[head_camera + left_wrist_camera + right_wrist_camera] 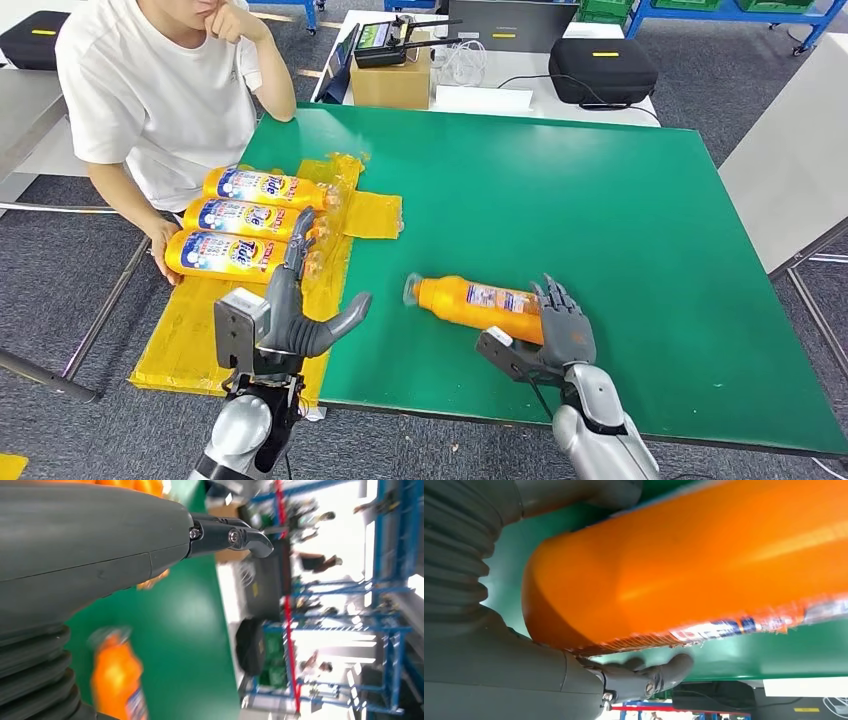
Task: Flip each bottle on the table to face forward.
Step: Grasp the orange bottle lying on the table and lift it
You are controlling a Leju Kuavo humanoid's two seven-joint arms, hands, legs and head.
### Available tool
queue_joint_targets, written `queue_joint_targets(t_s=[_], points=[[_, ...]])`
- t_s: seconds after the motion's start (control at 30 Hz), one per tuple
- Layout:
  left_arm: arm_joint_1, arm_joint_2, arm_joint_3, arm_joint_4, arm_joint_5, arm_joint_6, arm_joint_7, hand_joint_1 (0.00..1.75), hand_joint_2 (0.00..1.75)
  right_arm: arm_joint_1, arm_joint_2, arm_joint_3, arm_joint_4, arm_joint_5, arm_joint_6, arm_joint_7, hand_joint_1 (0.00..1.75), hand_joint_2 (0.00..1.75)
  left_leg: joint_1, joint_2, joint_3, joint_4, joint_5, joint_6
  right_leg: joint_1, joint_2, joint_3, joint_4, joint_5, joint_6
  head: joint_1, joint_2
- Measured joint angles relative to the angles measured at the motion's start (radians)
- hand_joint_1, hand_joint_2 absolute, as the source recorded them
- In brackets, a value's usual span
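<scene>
Your right hand grips the base end of a lone orange bottle lying on its side on the green table. Its fingers lie along the far side of the bottle's base and the thumb lies along the near side. From the table's centre this bottle lies toward 6 o'clock, near the front edge, with its cap pointing toward 9 o'clock. In the right wrist view the bottle sits snug against the palm, a strip of label along its side, and a fingertip shows below it.

Your left hand holds nothing. It hovers at the table's front left corner, around 8 o'clock, fingers stretched forward and thumb spread out toward the lone bottle, well apart from it. The left wrist view is blurred, but you can make out the orange bottle on the green surface.

Three more orange bottles lie side by side on a yellow sheet at 9 o'clock, labels up and caps toward 3 o'clock: the far bottle, the middle bottle and the near bottle. All four bottles look filled with orange liquid. Your left fingertips are held high, well clear of the near bottle's cap end.

A person in a white shirt sits at the table's left side, one hand by the near bottle.
</scene>
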Motion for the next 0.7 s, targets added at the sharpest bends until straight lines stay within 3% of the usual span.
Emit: queue_joint_targets(t_s=[0.13, 0.43, 0.57, 0.7], points=[[-0.013, 0.001, -0.012, 0.028, 0.025, -0.041, 0.057, 0.00, 1.75, -0.038, 0.010, 0.002, 0.057, -0.002, 0.003, 0.001, 1.75, 1.75, 0.000, 0.001, 0.003, 0.000, 0.000, 0.000, 0.000, 0.001, 0.003, 0.000, 0.000, 0.000, 0.000, 0.000], [-0.039, 0.002, -0.032, 0.085, 0.037, -0.064, 0.084, 0.00, 1.75, -0.089, 0.016, 0.006, 0.121, -0.046, 0.030, -0.020, 1.75, 1.75, 0.000, 0.003, 0.007, 0.000, 0.000, 0.000, 0.000, 0.003, 0.006, 0.000, 0.000, 0.000, 0.000, 0.000], [-0.046, 0.002, -0.033, 0.098, 0.046, -0.068, 0.085, 0.00, 1.75, -0.096, 0.016, 0.003, 0.136, -0.108, 0.030, -0.071, 1.75, 1.75, 0.000, 0.003, 0.008, 0.000, 0.000, 0.000, 0.001, 0.004, 0.007, 0.000, 0.000, 0.000, 0.000, 0.000], [-0.046, 0.000, -0.032, 0.122, 0.175, -0.129, 0.122, 0.00, 1.75, -0.088, 0.024, -0.009, 0.138, -0.263, 0.042, -0.197, 1.75, 1.75, 0.001, 0.003, 0.008, 0.000, 0.000, 0.000, 0.001, 0.004, 0.007, 0.000, 0.000, 0.000, 0.000, 0.000]])
